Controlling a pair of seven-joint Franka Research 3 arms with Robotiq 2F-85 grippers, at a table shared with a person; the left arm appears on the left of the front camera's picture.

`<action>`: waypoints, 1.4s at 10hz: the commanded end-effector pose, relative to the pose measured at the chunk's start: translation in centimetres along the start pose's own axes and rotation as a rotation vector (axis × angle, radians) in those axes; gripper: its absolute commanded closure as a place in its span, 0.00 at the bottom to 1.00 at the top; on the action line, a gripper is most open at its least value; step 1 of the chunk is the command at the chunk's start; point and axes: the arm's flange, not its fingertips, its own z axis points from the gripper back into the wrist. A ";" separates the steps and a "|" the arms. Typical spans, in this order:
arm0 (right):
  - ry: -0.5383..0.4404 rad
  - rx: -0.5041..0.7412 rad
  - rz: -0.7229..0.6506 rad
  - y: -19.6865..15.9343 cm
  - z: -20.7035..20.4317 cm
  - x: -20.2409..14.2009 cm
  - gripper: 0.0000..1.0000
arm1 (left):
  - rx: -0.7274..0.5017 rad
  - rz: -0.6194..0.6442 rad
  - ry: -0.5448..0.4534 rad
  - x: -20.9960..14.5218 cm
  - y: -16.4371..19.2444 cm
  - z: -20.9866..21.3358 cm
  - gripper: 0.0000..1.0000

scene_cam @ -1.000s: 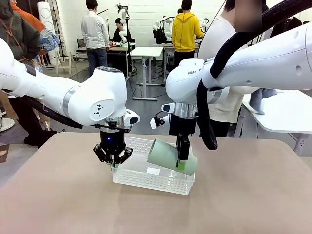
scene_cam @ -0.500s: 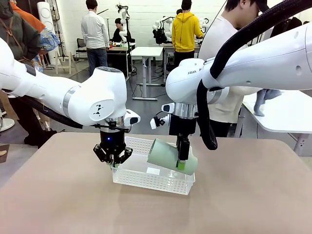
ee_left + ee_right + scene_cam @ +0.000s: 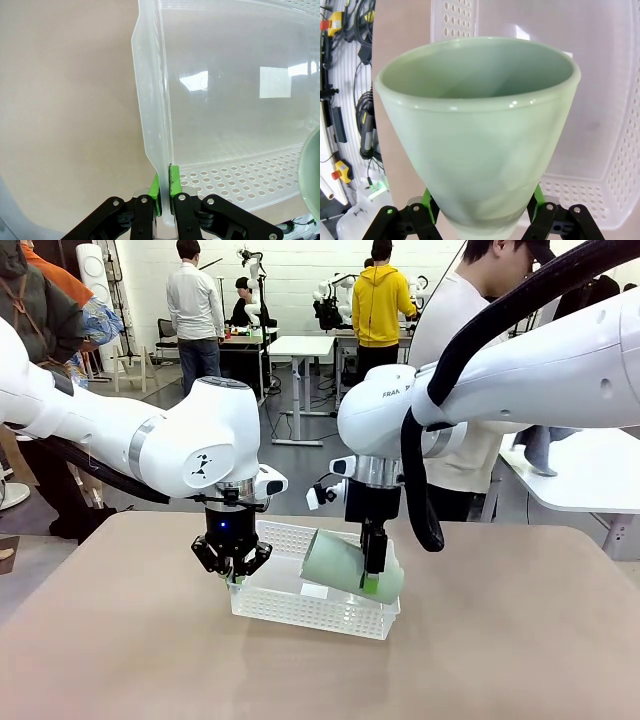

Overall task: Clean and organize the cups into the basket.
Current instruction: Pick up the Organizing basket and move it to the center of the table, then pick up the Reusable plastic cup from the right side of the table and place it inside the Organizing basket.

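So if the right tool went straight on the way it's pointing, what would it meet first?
Most likely the floor of the basket: the right tool points down, shut on the mint cup, right over it. How far above the floor it hangs is unclear.

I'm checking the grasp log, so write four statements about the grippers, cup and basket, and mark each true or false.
1. The left gripper pinches the basket by its wall. True.
2. The right gripper is empty. False: it holds the cup.
3. The cup stands upright on the table. False: it hangs tilted over the basket.
4. A person stands at the table's far side. True.
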 end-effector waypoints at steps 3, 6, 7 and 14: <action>0.038 0.031 -0.001 -1.6 -2.5 2.6 0.19 | 0.013 -0.004 -0.007 0.0 0.0 0.2 1.00; 0.022 0.022 0.023 -1.5 -2.6 2.6 0.00 | 0.013 -0.004 -0.007 0.0 0.0 0.2 1.00; 0.025 0.019 0.022 -1.4 -2.5 2.6 0.00 | 0.013 -0.004 -0.007 0.0 0.0 0.2 1.00; -0.305 -0.197 -0.110 4.0 8.6 -12.9 0.00 | 0.013 -0.004 -0.007 0.0 0.0 0.2 1.00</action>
